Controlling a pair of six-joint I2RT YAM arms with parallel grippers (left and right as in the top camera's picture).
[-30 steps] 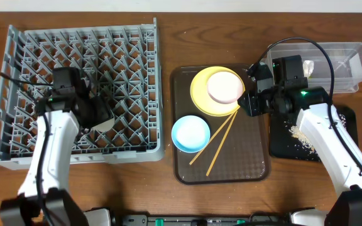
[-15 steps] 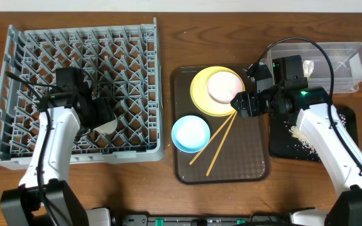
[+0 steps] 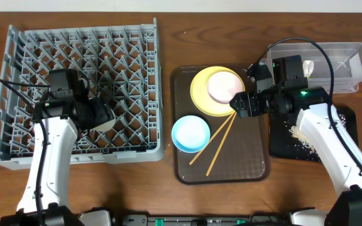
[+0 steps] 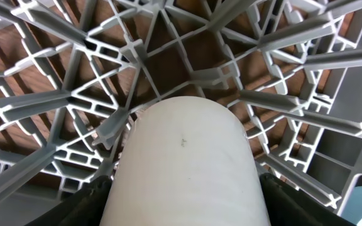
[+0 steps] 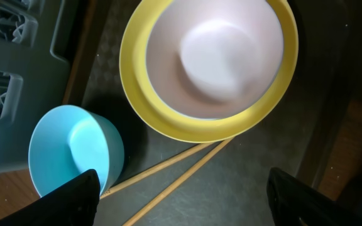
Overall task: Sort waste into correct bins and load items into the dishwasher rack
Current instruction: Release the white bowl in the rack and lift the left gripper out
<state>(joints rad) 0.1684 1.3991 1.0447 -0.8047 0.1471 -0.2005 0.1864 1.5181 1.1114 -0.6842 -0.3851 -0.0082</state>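
Observation:
The small white cup [image 4: 187,163] lies on its side among the pegs of the grey dishwasher rack [image 3: 17,147], near its front right. My left gripper [image 4: 184,191] is part open around it, a dark finger at each side. My right gripper [image 5: 187,201] hangs open and empty over the wooden chopsticks [image 5: 187,169], which lie on the brown tray. The light blue bowl [image 5: 74,154] is at its left. The white bowl [image 5: 219,50] sits on the yellow plate [image 5: 168,122] just beyond. In the overhead view the right gripper [image 3: 239,103] is at the plate's right edge.
The brown serving tray [image 3: 244,166] sits mid-table. A clear tub [image 3: 347,53] at the back right holds a white scrap [image 3: 307,65]. In front of it, a black tray [image 3: 285,144] holds loose rice [image 3: 303,138]. The right arm's cable arcs over the tub.
My right gripper has opened wide over the chopsticks by the plate. The left arm has shifted slightly left, and the cup has stayed in the rack.

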